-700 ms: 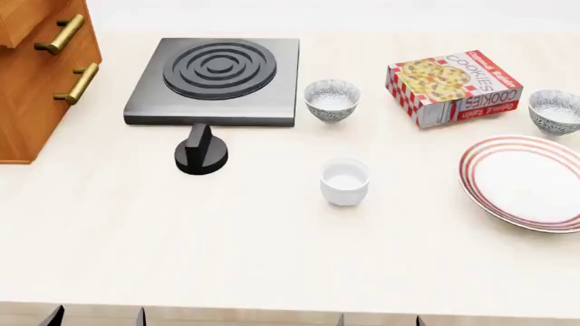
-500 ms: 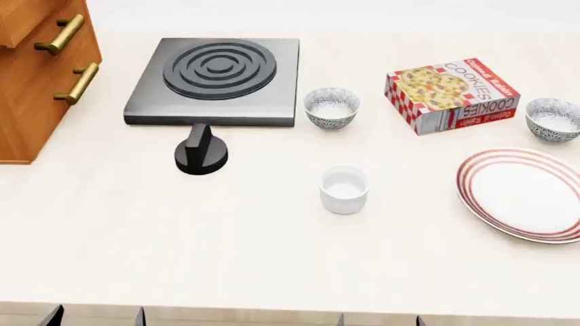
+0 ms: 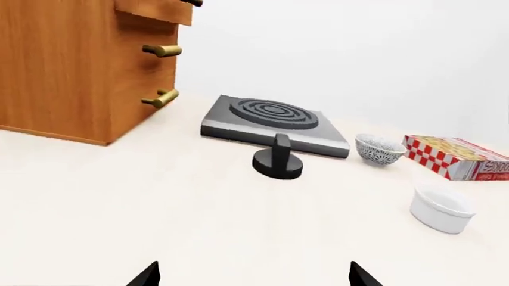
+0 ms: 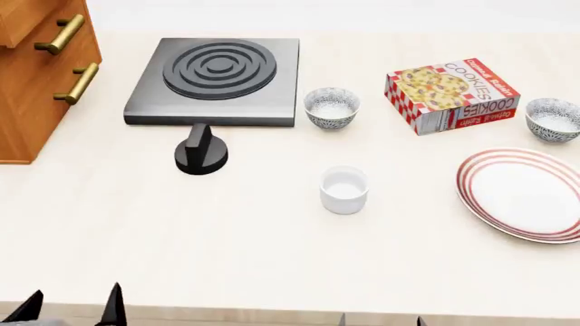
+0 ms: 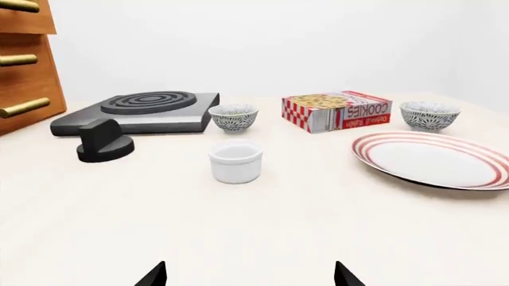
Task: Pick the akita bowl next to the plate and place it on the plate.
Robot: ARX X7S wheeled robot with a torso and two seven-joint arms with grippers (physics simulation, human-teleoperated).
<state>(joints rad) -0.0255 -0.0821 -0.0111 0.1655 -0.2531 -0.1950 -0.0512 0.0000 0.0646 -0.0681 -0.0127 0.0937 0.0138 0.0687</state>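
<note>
The akita bowl (image 4: 553,119) with its grey-black pattern stands at the far right, just behind the plate (image 4: 523,194), a wide white plate with red rings. Both also show in the right wrist view, the akita bowl (image 5: 430,114) beyond the plate (image 5: 433,159). A second patterned bowl (image 4: 332,107) stands beside the stove. My left gripper (image 4: 73,309) is open at the table's front left edge, far from both. My right gripper (image 4: 381,320) is open at the front edge, only its tips showing. Nothing is between either pair of fingers.
A plain white cup (image 4: 344,189) stands mid-table. A cookie box (image 4: 451,93) lies between the two bowls. A black stove plate (image 4: 216,80) with a black knob (image 4: 200,150) in front is at the back left, beside a wooden drawer cabinet (image 4: 41,75).
The things on the right first settled slightly downward in the picture. My left gripper's tips have since risen further into view and moved left at the bottom corner. Nothing else on the table moved.
</note>
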